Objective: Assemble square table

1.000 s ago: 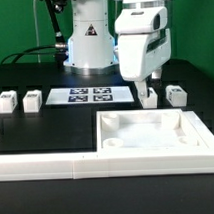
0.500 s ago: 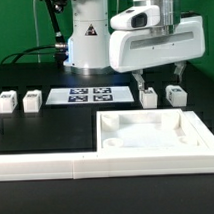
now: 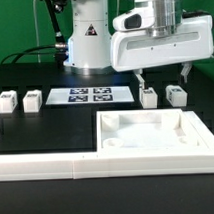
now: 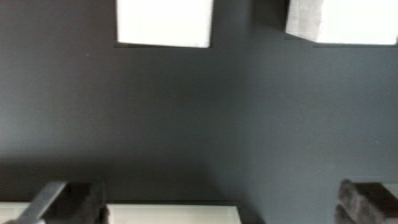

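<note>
— How far along are you with the square table?

— I am judging it barely begun. The tabletop is lying rim-up on the bench at about five o'clock in the exterior view, touching the L-shaped wall. Its corner sockets are looking empty to me.

— And the legs?

— All four are lying loose. The first leg and second leg are sitting at nine o'clock from the marker board. The third leg and fourth leg are sitting at three o'clock from it, just beyond the tabletop's far rim.

— What is your claw doing?

— My claw is hovering at about two o'clock in the exterior view, above that second pair, jaws spread wide and gripping nothing. My wrist view is showing two white blocks that I am taking for those two legs, clear of my fingers.

— So what is remaining?

— Everything, as I am reading it: each leg is waiting to be picked up, brought to a socket and seated.
</note>
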Controlling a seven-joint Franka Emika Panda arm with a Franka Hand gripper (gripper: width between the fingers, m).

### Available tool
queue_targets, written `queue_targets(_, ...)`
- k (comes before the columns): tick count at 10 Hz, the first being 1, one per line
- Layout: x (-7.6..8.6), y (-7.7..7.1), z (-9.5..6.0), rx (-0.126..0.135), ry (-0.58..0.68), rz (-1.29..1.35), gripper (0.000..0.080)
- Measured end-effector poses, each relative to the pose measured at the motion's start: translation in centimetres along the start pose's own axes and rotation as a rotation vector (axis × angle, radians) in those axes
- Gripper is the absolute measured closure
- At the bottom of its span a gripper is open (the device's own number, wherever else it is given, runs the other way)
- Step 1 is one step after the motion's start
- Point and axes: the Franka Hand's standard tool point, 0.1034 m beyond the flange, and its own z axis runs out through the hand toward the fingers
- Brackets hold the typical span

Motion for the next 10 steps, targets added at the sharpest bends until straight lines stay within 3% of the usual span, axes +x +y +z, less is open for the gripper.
queue_targets(2, -2.5, -4.3, 0.0, -0.012, -0.011, 0.027, 0.015)
queue_targets(3, -3.2, -5.6, 0.2, -0.026, -0.019, 0.005, 0.015)
queue_targets(8, -3.4, -5.5, 0.5, -0.04, -0.044, -0.015, 0.015)
queue_targets(10, -4.3, -4.6, 0.4, -0.08, -0.201, -0.041, 0.015)
